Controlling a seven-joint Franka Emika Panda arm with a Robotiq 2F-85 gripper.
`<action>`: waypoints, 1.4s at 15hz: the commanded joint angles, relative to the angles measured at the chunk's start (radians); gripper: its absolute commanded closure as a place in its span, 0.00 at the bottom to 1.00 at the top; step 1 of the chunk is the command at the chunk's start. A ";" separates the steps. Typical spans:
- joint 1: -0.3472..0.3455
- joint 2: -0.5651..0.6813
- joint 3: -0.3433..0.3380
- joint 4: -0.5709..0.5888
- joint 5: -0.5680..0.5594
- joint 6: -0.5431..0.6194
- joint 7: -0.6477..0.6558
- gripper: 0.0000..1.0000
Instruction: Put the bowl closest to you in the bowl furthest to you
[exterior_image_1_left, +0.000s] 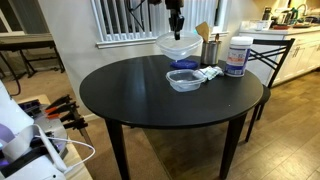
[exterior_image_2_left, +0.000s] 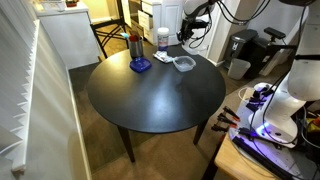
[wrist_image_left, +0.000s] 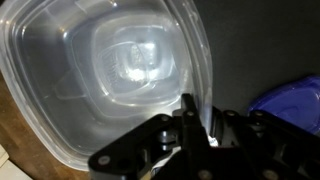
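A clear plastic bowl (exterior_image_1_left: 178, 46) hangs in the air over the far side of the round black table (exterior_image_1_left: 140, 95). My gripper (exterior_image_1_left: 177, 32) is shut on its rim. In the wrist view this bowl (wrist_image_left: 110, 70) fills most of the frame, and its rim is pinched between the fingers (wrist_image_left: 196, 122). A second clear bowl (exterior_image_1_left: 183, 80) sits on the table below and in front of the held one. It also shows in an exterior view (exterior_image_2_left: 185, 63), where my gripper (exterior_image_2_left: 187, 30) is above the table's far edge.
A blue lid (exterior_image_1_left: 186, 65) lies behind the resting bowl and shows in the wrist view (wrist_image_left: 290, 100). A white tub with a blue label (exterior_image_1_left: 237, 57), a metal cup of utensils (exterior_image_1_left: 210, 48) and a cloth (exterior_image_1_left: 208, 73) stand nearby. A chair (exterior_image_1_left: 272, 55) is behind the table.
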 joint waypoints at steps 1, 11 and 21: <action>-0.005 0.080 0.000 0.112 0.009 -0.048 0.008 0.99; -0.025 0.232 0.001 0.271 0.020 -0.099 -0.006 0.99; -0.056 0.316 0.009 0.320 0.110 -0.120 0.038 0.99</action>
